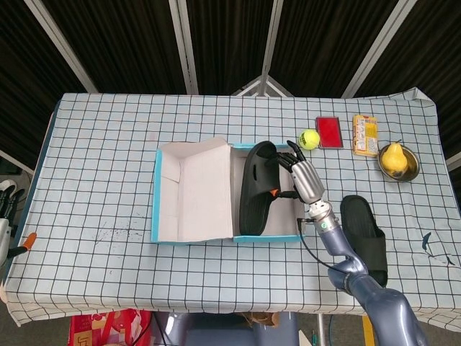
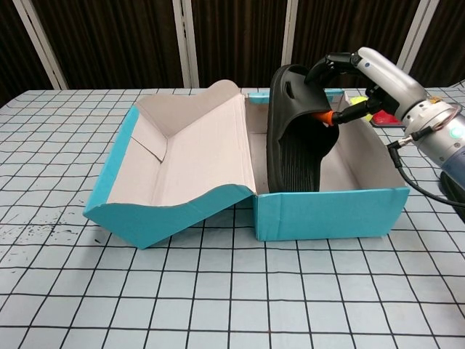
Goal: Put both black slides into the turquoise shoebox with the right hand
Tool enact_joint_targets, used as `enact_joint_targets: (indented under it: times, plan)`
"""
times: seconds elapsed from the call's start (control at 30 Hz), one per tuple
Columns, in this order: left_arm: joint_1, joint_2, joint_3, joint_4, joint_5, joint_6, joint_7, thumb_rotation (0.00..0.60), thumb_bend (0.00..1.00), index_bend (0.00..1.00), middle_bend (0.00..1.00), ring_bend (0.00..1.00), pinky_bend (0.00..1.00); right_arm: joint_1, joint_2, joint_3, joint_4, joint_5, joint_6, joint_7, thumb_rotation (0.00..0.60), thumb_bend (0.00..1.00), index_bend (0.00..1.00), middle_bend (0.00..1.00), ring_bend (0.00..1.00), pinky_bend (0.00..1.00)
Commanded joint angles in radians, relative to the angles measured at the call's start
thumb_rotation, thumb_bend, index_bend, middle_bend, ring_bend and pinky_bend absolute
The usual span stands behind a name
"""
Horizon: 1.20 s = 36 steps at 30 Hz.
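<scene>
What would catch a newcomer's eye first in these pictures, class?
The open turquoise shoebox at mid-table, lid flipped out to the left. Over its right half the right hand holds a black slide tilted on edge, its lower end down inside the box. The other slide lies flat on the checked cloth to the right of the box.

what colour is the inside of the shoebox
Pale grey-beige cardboard inside the shoebox; clearest in the chest view.

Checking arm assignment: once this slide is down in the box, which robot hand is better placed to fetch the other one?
Right. The right robot hand holds the first slide inside the turquoise shoebox, and the second slide lies on the table beside that same arm. The left hand shows only at the far left edge of the table, in the head view.
</scene>
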Motion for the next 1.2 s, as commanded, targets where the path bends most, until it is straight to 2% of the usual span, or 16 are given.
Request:
enact_joint_targets:
  times: [0.03,0.7,1.2]
  plan:
    - [0.0,0.0,0.0,0.001,0.0,-0.001,-0.001,0.6,0.35,0.0,0.0,0.0,0.0,0.005,-0.004,-0.001,0.003,0.001,-0.01,-0.005,0.6,0.32,0.42,0.52,0.42,0.07]
    - [-0.003,-0.002,0.001,0.003,-0.002,-0.005,-0.001,0.6,0.35,0.0,0.0,0.0,0.0,0.063,0.039,-0.031,-0.057,-0.029,-0.06,-0.089,0.6,0.32,0.42,0.53,0.42,0.07]
    - [-0.004,-0.001,0.003,0.003,0.0,-0.008,-0.006,0.6,0.35,0.0,0.0,0.0,0.0,0.086,0.118,-0.052,-0.172,-0.027,-0.177,-0.148,0.6,0.35,0.42,0.54,0.42,0.04]
